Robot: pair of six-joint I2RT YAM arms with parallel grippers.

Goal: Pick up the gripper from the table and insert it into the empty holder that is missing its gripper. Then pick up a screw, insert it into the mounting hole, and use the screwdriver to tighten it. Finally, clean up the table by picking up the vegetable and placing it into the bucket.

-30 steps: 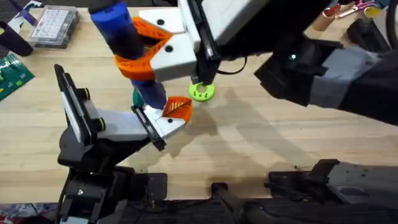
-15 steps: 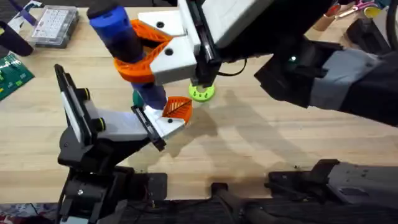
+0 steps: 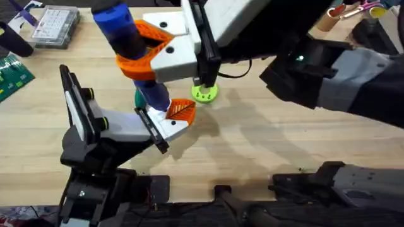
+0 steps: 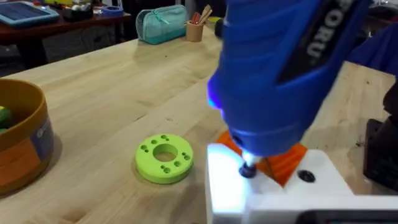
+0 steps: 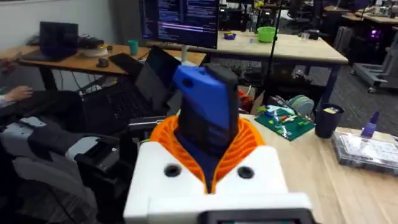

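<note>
My right gripper, white with orange pads, is shut on the blue screwdriver, which is tilted with its bit pointing down. The bit tip touches the top of the white holder at the end of my left arm, where my left gripper is. The orange gripper sits in that holder, just beside the bit. A dark green vegetable peeks out behind the screwdriver's lower end. The orange-brown bucket stands on the table beyond the green disc.
A lime-green disc with holes lies just past the holder. A clear compartment box and a green circuit board sit at the far left. A teal pouch stands at the table's far side. There is free room to the right.
My left arm's rear link has shifted slightly to the right. The screwdriver's top end has wobbled a little, and its bit stays at the holder.
</note>
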